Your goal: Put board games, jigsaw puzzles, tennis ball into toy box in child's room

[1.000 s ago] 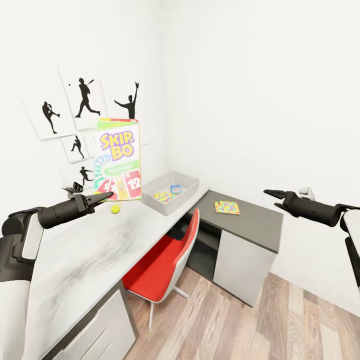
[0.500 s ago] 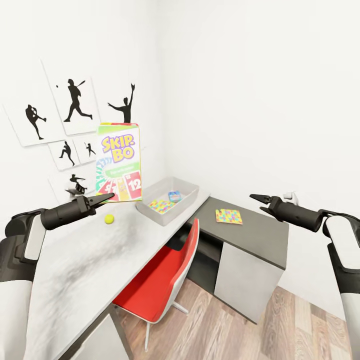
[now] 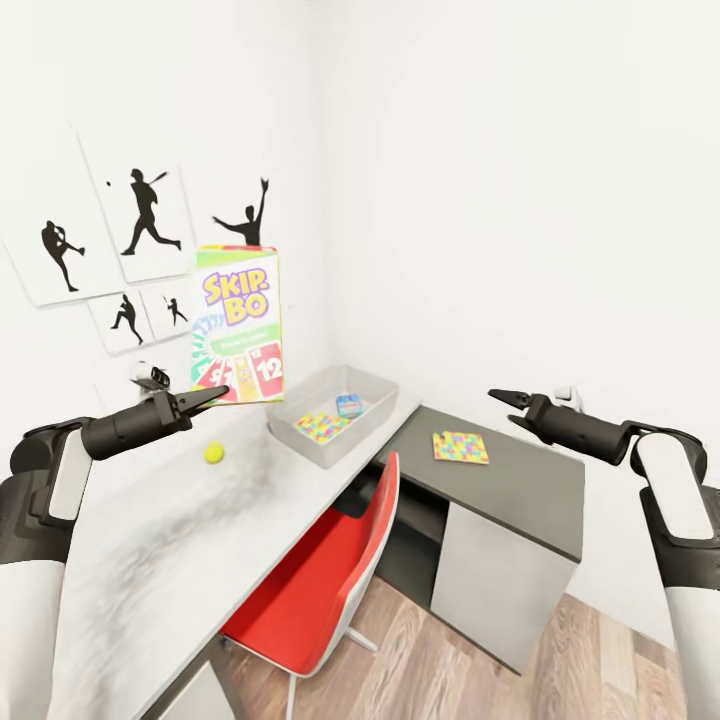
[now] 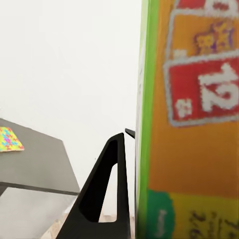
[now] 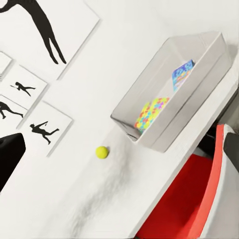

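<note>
White-walled room, pale table (image 3: 150,560). I judge the Skip-Bo box (image 3: 238,322) light, stiff, slick; left gripper (image 3: 205,397) pinches its lower corner, right gripper (image 3: 507,408) parted, empty.

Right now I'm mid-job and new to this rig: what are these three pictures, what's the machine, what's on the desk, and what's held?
A simulated two-armed wheeled robot. The head view looks down over both arms; the other two come from cameras by each gripper.

The left gripper holds the Skip-Bo box upright above the table. The right gripper is open and holds nothing.

On the pale top: a tennis ball and the toy box, holding one jigsaw puzzle and a small blue game. A second puzzle lies on the dark lower section.
</note>
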Robot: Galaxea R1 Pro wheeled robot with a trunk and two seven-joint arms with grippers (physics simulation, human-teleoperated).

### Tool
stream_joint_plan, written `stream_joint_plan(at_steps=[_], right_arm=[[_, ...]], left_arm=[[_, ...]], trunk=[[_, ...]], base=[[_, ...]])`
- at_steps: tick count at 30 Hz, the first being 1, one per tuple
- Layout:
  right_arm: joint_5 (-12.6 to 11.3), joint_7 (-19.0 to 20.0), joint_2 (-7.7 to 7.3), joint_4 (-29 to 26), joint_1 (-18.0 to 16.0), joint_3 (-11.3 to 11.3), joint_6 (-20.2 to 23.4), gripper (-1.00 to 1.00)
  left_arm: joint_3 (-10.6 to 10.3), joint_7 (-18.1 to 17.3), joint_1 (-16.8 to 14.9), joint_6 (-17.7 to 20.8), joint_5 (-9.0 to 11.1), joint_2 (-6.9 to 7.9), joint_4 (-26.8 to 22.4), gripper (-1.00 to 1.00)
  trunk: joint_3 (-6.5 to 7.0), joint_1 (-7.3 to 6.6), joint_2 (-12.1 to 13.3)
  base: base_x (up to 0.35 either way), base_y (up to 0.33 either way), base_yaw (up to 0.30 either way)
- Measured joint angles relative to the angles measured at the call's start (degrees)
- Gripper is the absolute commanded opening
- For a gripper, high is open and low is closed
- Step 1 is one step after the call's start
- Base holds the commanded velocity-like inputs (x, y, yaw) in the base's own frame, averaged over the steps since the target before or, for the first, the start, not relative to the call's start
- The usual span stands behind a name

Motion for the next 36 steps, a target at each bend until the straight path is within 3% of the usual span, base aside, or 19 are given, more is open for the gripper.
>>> stream_joint_plan(at_steps=[10, 19, 24, 28, 36], right_arm=[[0.0, 0.0, 0.58, -0.1, 0.0, 0.1, 0.0, 1.00], [0.1, 0.0, 0.87, -0.1, 0.0, 0.1, 0.0, 1.00], [0.1, -0.5, 2.47, -0.1, 0.0, 0.1, 0.0, 1.00], [0.1, -1.3, 3.41, -0.1, -0.1, 0.1, 0.0, 1.00], [0.1, -1.5, 3.64, 0.0, -0.2, 0.2, 0.0, 1.00]], left_arm=[[0.0, 0.2, -0.1, -0.2, 0.0, -0.03, 0.0, -1.00], [0.0, 4.5, -0.1, -0.1, 0.0, -1.02, 0.0, -1.00], [0.0, 4.6, -0.1, -0.1, -0.1, -1.07, 0.0, -1.00], [0.0, 4.6, -0.1, -0.1, 0.1, -1.24, 0.0, -1.00], [-0.1, 5.0, -0.1, -0.2, -0.1, -2.16, 0.0, -1.00]], trunk=[[0.96, 0.00, 0.0], [1.80, 0.01, 0.0], [1.93, 0.01, 0.0], [1.98, 0.02, 0.0], [2.16, 0.03, 0.0]], base=[[0.255, -0.108, 0.000], [0.192, -0.172, 0.014], [0.209, -0.154, 0.046], [0.148, -0.119, 0.210], [0.019, -0.015, 0.269]])
